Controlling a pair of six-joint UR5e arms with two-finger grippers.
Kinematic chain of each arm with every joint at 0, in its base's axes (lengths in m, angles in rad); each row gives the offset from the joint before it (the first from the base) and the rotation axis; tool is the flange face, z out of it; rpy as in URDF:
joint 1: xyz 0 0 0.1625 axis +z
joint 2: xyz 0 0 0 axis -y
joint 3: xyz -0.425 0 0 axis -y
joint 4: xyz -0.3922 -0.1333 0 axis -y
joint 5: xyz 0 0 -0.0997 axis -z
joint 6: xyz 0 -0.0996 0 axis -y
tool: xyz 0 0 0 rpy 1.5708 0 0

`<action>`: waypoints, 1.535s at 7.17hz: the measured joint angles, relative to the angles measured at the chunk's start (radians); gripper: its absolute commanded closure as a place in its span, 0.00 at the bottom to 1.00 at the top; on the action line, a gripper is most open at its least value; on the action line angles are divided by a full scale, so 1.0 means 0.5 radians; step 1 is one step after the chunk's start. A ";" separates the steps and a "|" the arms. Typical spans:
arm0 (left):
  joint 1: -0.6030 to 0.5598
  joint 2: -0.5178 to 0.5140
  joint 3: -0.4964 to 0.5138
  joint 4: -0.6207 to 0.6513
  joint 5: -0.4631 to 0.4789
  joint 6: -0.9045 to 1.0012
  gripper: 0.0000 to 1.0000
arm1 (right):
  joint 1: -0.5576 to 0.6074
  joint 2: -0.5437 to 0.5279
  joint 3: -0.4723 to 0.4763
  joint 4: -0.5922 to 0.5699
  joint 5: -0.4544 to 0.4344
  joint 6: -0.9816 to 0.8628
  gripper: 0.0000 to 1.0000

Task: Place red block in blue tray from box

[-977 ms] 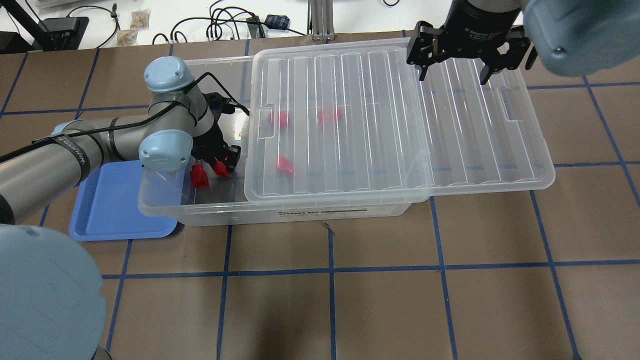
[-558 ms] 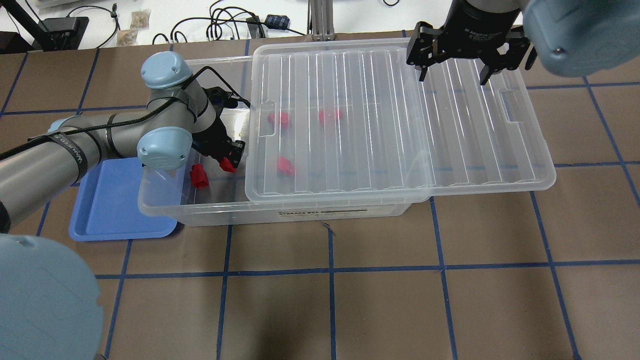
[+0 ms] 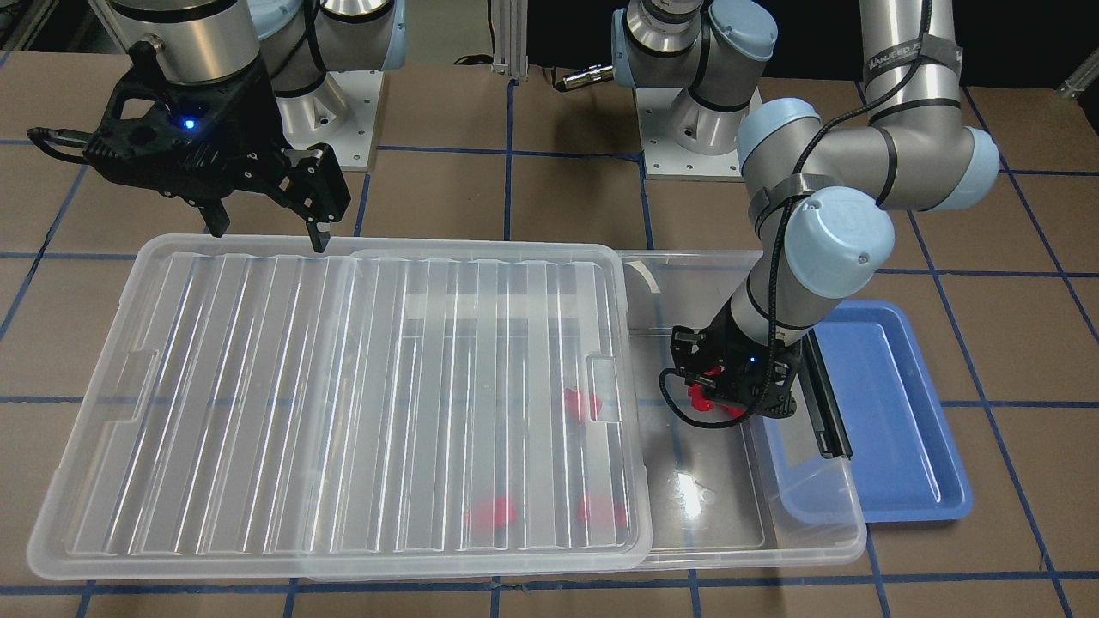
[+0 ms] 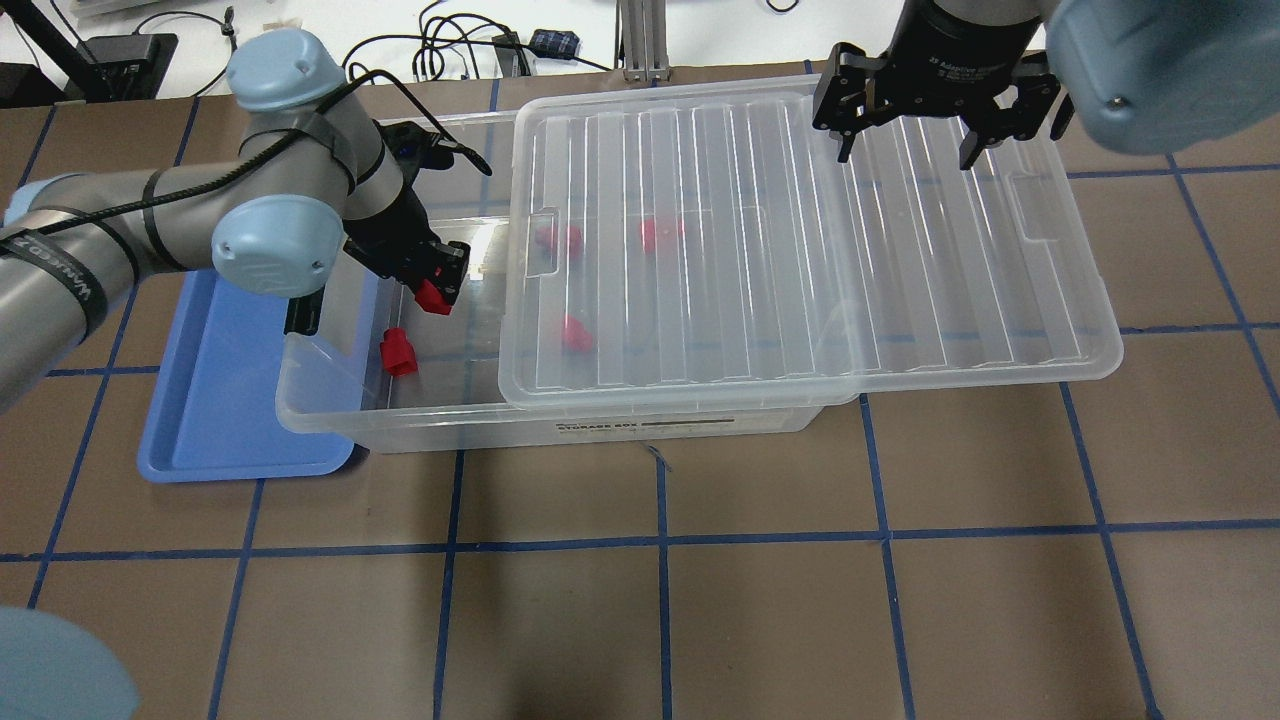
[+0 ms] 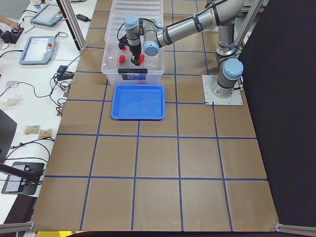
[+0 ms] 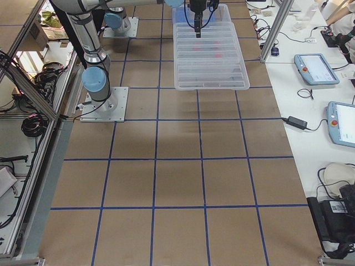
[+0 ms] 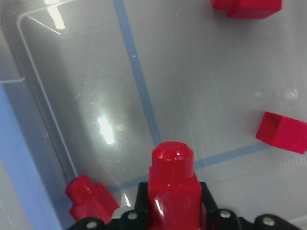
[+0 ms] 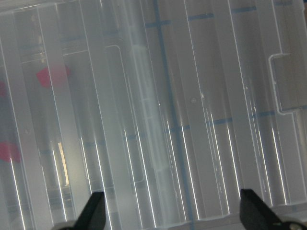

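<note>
My left gripper [image 4: 432,284] is shut on a red block [image 4: 432,297] and holds it above the open left end of the clear box [image 4: 600,426]. The wrist view shows this block [image 7: 173,190] upright between the jaws. Another red block [image 4: 398,352] lies on the box floor below. Three more blocks [image 4: 575,333] lie under the ribbed lid [image 4: 800,230], which is slid to the right. The blue tray [image 4: 230,400] is empty and sits against the box's left end. My right gripper [image 4: 905,140] is open and empty above the lid's far edge.
The box's black latch bar [image 3: 828,403] stands between the held block and the blue tray [image 3: 893,421]. The lid [image 3: 343,386] overhangs the box towards the right arm. Cables [image 4: 440,50] lie beyond the table's far edge.
My left gripper has risen and moved towards the far side of the box with the red block in it. The other loose block stayed on the floor. The right arm has not moved.
</note>
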State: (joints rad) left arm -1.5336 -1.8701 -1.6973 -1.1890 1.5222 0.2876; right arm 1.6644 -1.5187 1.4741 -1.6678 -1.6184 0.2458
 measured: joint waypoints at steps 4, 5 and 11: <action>0.035 0.130 0.232 -0.380 0.162 0.002 1.00 | 0.000 0.000 -0.003 0.006 0.000 0.001 0.00; 0.100 0.153 0.347 -0.508 0.220 0.005 1.00 | 0.000 0.000 -0.004 0.006 0.000 0.002 0.00; 0.875 0.019 0.332 -0.480 0.238 0.508 1.00 | 0.000 0.000 -0.003 0.010 0.000 -0.001 0.00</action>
State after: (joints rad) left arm -1.0961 -1.8608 -1.5315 -1.4292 1.6410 0.5417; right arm 1.6644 -1.5186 1.4726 -1.6630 -1.6184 0.2455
